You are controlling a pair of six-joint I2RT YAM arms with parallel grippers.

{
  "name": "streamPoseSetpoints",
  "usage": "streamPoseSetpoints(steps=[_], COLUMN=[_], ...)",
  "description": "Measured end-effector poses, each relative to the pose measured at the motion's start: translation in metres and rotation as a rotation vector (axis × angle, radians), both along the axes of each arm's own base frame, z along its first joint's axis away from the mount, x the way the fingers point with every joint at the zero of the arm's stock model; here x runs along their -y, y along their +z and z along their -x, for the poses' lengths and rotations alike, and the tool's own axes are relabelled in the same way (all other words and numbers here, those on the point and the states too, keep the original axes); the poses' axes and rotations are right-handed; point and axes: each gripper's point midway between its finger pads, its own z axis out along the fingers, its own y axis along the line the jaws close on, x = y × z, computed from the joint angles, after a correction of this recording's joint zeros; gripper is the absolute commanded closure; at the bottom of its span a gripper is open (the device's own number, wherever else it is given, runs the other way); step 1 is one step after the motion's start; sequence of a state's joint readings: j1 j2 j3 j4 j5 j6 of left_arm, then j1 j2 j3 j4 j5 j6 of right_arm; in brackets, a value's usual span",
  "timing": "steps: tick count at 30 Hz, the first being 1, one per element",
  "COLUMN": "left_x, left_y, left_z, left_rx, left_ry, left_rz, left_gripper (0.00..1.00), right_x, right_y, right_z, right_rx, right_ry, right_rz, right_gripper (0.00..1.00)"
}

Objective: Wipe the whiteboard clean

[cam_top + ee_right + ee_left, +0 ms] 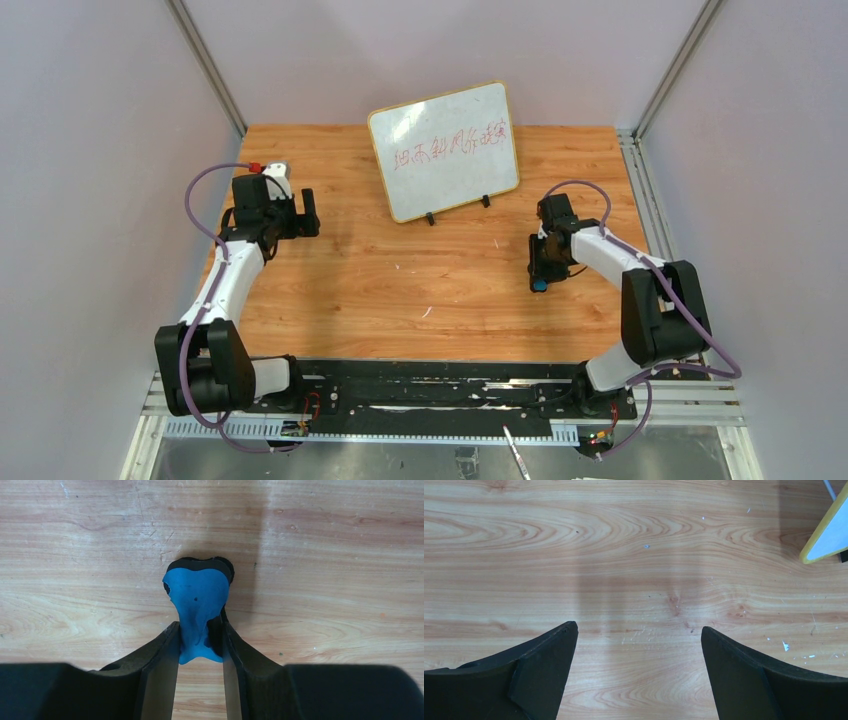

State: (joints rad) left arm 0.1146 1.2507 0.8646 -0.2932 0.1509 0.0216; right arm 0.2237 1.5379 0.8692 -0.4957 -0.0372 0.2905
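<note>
First, in the top view you see your right gripper [540, 272] pointing down at the table [420, 290], and it is closed on a small blue eraser [540, 286]. The right arm is bent at the elbow and reaches inward from the right side. Your left gripper [310, 212] is near the left edge of the table, with its fingers turned toward the middle; from this view I cannot tell how wide it is. The left arm stretches forward along the left edge. The whiteboard [445, 150] stands at the far middle of the table, between the two grippers and apart from both. It leans back on two small black feet and has red writing across its middle. The wood in front of the board is free for moving.

Next, in the left wrist view, the left gripper [639, 630] is wide open and holds nothing. Under it is only bare wood. A rounded corner of the whiteboard [831, 532] shows at the upper right edge, well apart from the fingers.

Finally, in the right wrist view, the right gripper [199, 626] is narrow, and its fingers [160, 665] squeeze the blue eraser [197, 592] from both sides. The black underside of the eraser shows at its far end. I cannot tell if the eraser touches the wood.
</note>
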Motion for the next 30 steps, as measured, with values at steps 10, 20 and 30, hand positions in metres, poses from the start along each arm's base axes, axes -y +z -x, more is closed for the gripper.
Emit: streamPoseSetpoints(steps=[10, 20, 30], left_x=[0.0, 0.007, 0.029], left_y=[0.0, 0.009, 0.049], left_z=[0.0, -0.008, -0.05], left_rx=[0.0, 0.017, 0.083], left_ry=[0.0, -0.018, -0.111], left_rz=[0.0, 0.044, 0.16], left_gripper=[0.02, 0.02, 0.12], right_x=[0.0, -0.005, -0.019], right_y=[-0.001, 0.015, 0.093], right_z=[0.0, -0.003, -0.044], right_rx=[-0.005, 0.027, 0.244], right_ry=[0.004, 0.025, 0.052], right_rz=[0.003, -0.008, -0.07], right_gripper=[0.99, 0.99, 0.99])
